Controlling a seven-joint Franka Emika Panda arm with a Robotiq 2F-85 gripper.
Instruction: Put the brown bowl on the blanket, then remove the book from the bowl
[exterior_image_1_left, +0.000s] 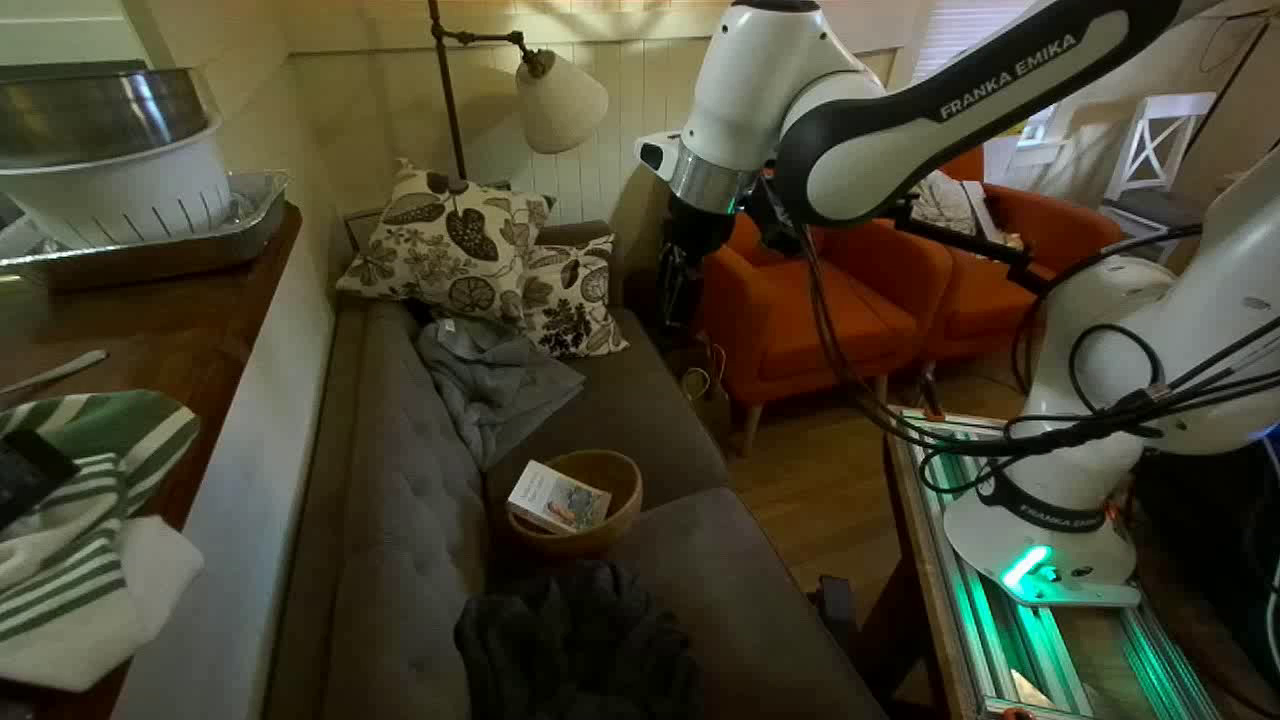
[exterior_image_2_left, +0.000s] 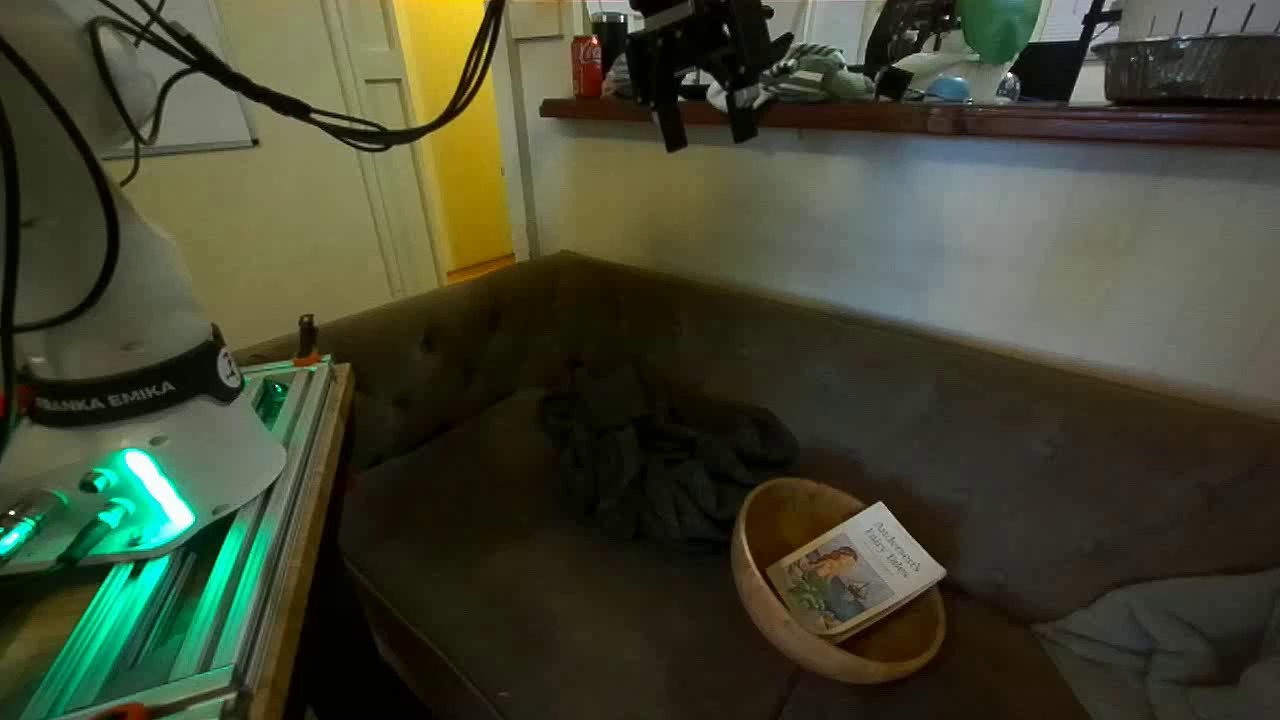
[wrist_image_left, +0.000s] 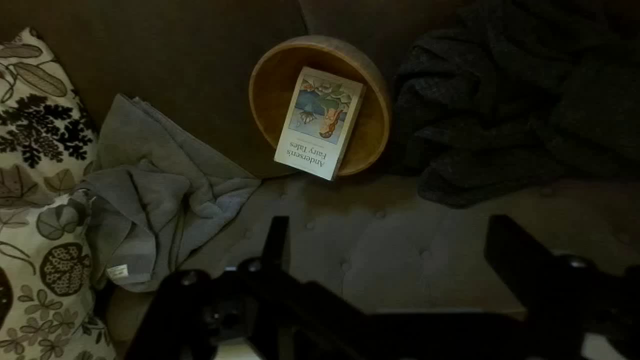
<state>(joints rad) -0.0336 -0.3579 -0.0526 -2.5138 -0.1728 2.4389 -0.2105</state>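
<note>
The brown wooden bowl (exterior_image_1_left: 626, 492) sits tilted on the sofa seat; it also shows in an exterior view (exterior_image_2_left: 757, 590) and the wrist view (wrist_image_left: 270, 95). A white book (exterior_image_1_left: 560, 497) titled Andersen's Fairy Tales leans inside it, one end over the rim (exterior_image_2_left: 858, 572) (wrist_image_left: 322, 122). A dark crumpled blanket (exterior_image_1_left: 580, 650) lies beside the bowl (exterior_image_2_left: 670, 465) (wrist_image_left: 500, 110). A light grey cloth (exterior_image_1_left: 490, 375) lies on the bowl's other side (exterior_image_2_left: 1180, 640) (wrist_image_left: 150, 185). Which one the task means I cannot tell. My gripper (exterior_image_2_left: 709, 138) is open and empty, high above the sofa (wrist_image_left: 387, 222).
The sofa backrest (exterior_image_1_left: 390, 560) runs along the wall, with patterned pillows (exterior_image_1_left: 450, 240) at one end. A wooden ledge (exterior_image_2_left: 900, 118) with a can, cloths and a foil tray stands above it. A floor lamp (exterior_image_1_left: 562, 100) and orange armchairs (exterior_image_1_left: 810, 310) stand beyond.
</note>
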